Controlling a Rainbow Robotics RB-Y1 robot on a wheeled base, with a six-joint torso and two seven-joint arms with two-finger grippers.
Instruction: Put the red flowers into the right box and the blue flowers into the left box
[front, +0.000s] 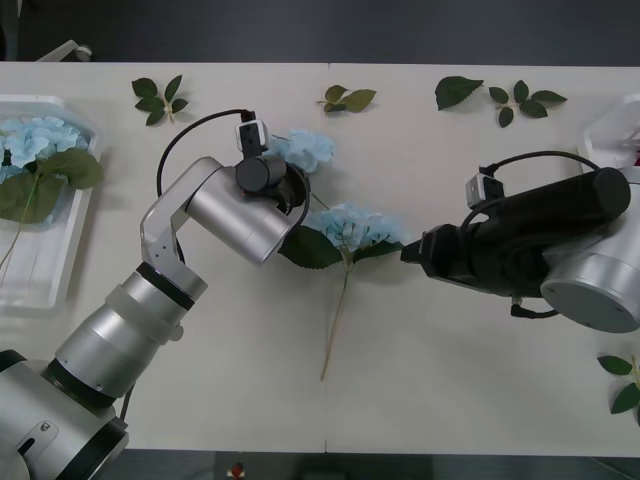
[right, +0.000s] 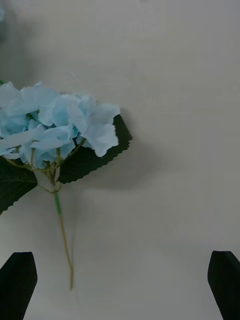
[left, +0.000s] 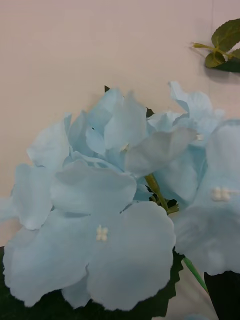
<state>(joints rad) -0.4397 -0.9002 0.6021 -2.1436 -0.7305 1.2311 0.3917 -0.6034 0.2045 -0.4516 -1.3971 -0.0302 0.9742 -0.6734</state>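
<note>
Reaching over table centre, we see left gripper (front: 292, 190) low over pale sky-blue hydrangea with fluffy petals (front: 303, 150); in left wrist view its bloom (left: 107, 200) is very close, and claw is wide open. Right gripper (front: 408, 254) just beside second pale blue hydrangea with thin stem (front: 352, 228) on white table (front: 450, 360); black fingertips (right: 17, 282) wide apart, holding nothing. Third blue hydrangea (front: 35, 140) lies in shallow white translucent plastic tray (front: 45, 270) at left. Corner of white plastic tray at right edge (front: 615, 125).
</note>
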